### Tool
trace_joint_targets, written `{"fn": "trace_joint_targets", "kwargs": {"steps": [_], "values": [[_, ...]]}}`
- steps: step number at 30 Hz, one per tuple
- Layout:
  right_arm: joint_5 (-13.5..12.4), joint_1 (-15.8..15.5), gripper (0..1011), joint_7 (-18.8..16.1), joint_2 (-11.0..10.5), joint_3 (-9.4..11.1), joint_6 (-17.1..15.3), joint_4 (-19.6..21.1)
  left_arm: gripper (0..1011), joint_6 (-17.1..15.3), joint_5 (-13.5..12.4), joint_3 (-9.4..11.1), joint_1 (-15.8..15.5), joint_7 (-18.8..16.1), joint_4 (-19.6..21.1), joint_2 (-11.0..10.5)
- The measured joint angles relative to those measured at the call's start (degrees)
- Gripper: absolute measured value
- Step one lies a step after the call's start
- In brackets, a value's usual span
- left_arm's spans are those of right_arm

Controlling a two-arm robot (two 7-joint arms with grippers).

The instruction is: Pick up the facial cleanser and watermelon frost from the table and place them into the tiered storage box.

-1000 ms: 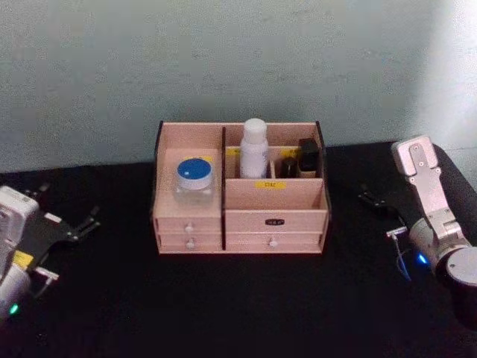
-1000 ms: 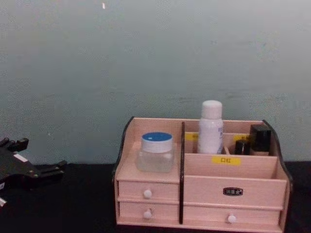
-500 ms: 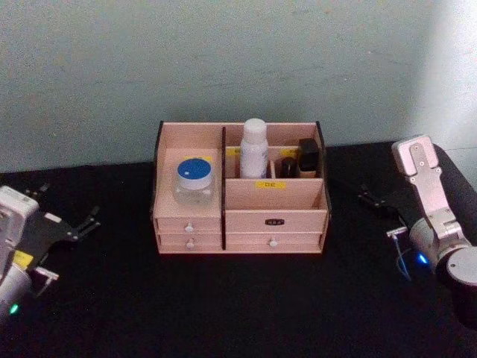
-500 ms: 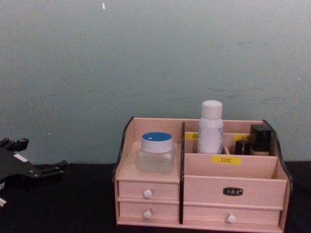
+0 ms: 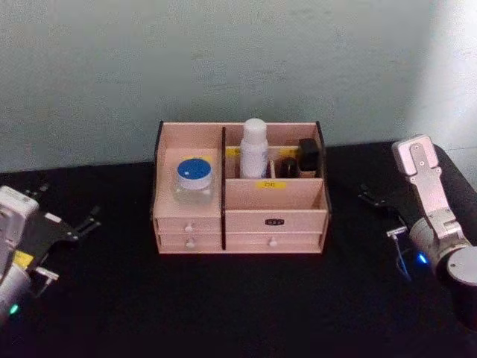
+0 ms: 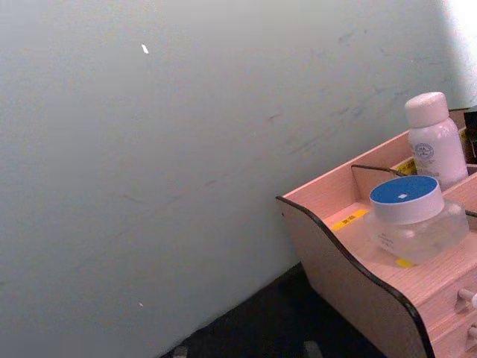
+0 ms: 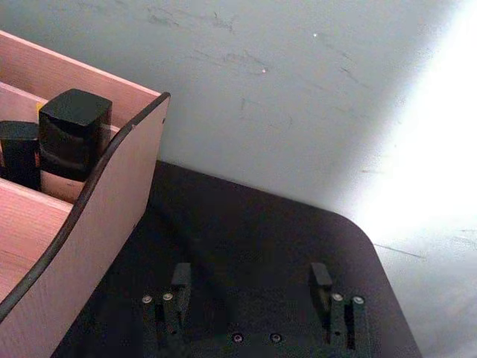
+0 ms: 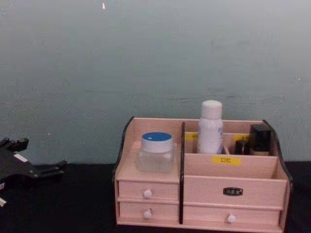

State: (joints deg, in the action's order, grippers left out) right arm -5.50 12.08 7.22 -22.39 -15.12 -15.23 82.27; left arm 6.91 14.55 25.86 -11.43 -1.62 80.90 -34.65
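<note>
Nothing has moved since a second ago; the left pincer [image 5: 63, 242] stays low at the left edge of the black desk [image 5: 238, 298]; both arms are well apart from the storage box [image 5: 238, 224].

From the head camera the box stands at the middle of the desk against the wall. The jar [image 5: 195, 179] with the blue lid sits on the box's left step, above the two left drawers, and the white bottle [image 5: 254, 149] stands upright in the rear compartment just right of the dark divider. Two small black containers [image 5: 302, 159] fill the rear right compartment.

The chest camera shows the same things side-on, with the bottle's cap rising above the box's rear wall, and the left pincer as a dark shape at the left edge. The left wrist camera adds the pale-blue print on the bottle and a yellow label behind the jar.

The right wrist camera looks past the right pincer [image 7: 250, 294]: its two dark fingers [image 7: 179, 287] stand wide apart, holding nothing, over the desk beside the box's right wall. The left pincer's black fingers look spread and empty, though its tips are hard to make out.
</note>
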Motion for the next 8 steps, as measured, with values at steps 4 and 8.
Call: {"fn": "trace_joint_targets", "kwargs": {"steps": [4, 8], "values": [[0.00, 0.00, 1002, 0.00, 0.00, 0.00, 0.00, 0.00, 1001, 0.00, 0.00, 0.00, 0.00, 0.00, 0.00, 0.00], [0.00, 0.00, 1003, 0.00, 0.00, 0.00, 0.00, 0.00, 1001, 0.00, 0.00, 0.00, 0.00, 0.00, 0.00, 0.00]]}}
